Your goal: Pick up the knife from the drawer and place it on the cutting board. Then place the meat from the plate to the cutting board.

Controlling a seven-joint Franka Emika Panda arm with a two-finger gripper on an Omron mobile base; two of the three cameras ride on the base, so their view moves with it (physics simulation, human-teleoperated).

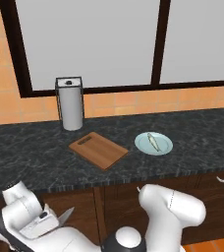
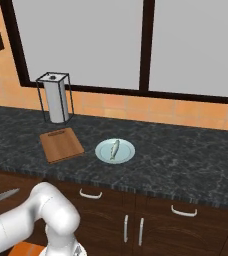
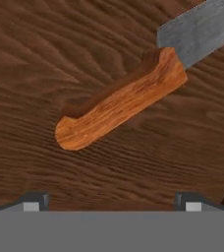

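left base view: cutting board (image 1: 98, 150) lies bare on the dark counter (image 1: 30, 157), just in front of the paper towel holder (image 1: 70, 103). plate (image 1: 154, 143) sits beside the board, apart from it, with the meat (image 1: 154, 141) lying on it. low down, the knife (image 1: 66, 215) blade tip pokes out past the white arm, under the counter edge.

right base view: same layout from the other side; board empty, meat on the plate. the knife lies low at the left edge, blade pointing up-right, inside the pulled-out drawer (image 2: 1, 182).

hand view: camera looks straight down on the drawer floor. the knife's wooden handle lies slantwise at centre, grey blade running off the upper right. gripper (image 3: 112, 202) is spread wide, fingertips (image 3: 33, 202) at the bottom on either side, nothing between them, no contact with the handle.

progress, as judged: drawer is open and the hand is over the knife, but nothing is grasped yet. left to do: close on the handle, carry the knife to the board, then move the meat from plate to board.
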